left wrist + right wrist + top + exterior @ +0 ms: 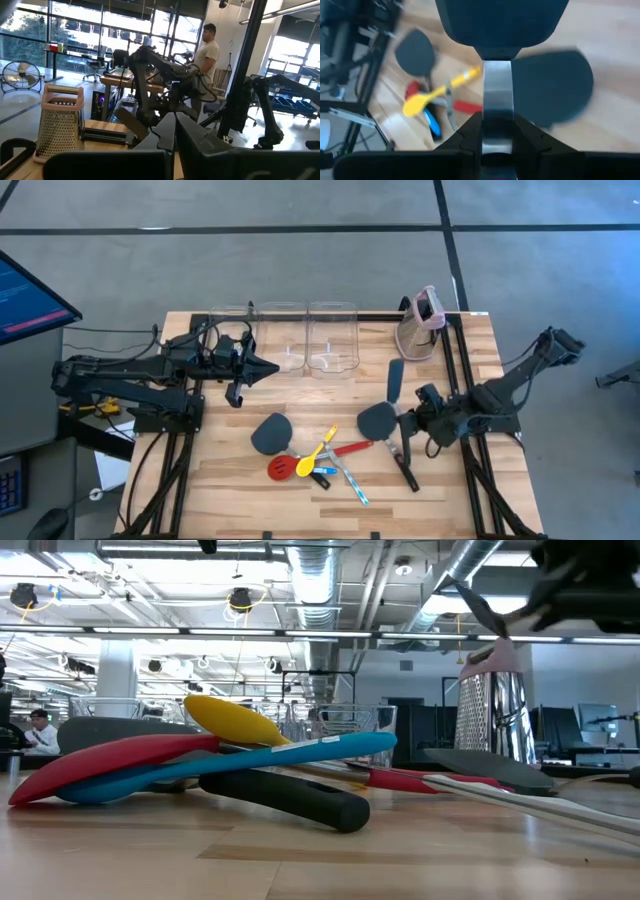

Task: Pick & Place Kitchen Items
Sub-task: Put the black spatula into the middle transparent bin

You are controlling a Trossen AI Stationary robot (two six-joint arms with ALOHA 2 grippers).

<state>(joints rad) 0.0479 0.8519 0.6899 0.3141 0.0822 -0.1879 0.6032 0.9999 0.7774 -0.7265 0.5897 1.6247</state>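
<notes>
My right gripper (403,420) is shut on a dark grey spatula (396,377) at the table's right. The spatula's head is raised in the low view (480,605). A second spatula's head (378,420) lies flat just left of the gripper. A third spatula (270,433) lies farther left. A red slotted spoon (282,468), a yellow spoon (320,448), a blue spoon (325,471) and a thin silvery tool (350,480) lie crossed in a pile near the front. My left gripper (268,367) is shut and empty, hovering in front of the bins. My right gripper pinches the spatula's silvery neck (497,85), just below the head, between its two fingers (465,135). The fingers come from the table's right and lie across the spatula. The head points toward the far edge and the black handle (410,470) toward the near edge. Whether the handle end touches the table I cannot tell.
Three clear bins (282,330) stand in a row at the far edge. A beige grater with a pink top (422,320) stands at the far right. A person (207,50) stands in the room beyond the table. Bare wood lies at the front left.
</notes>
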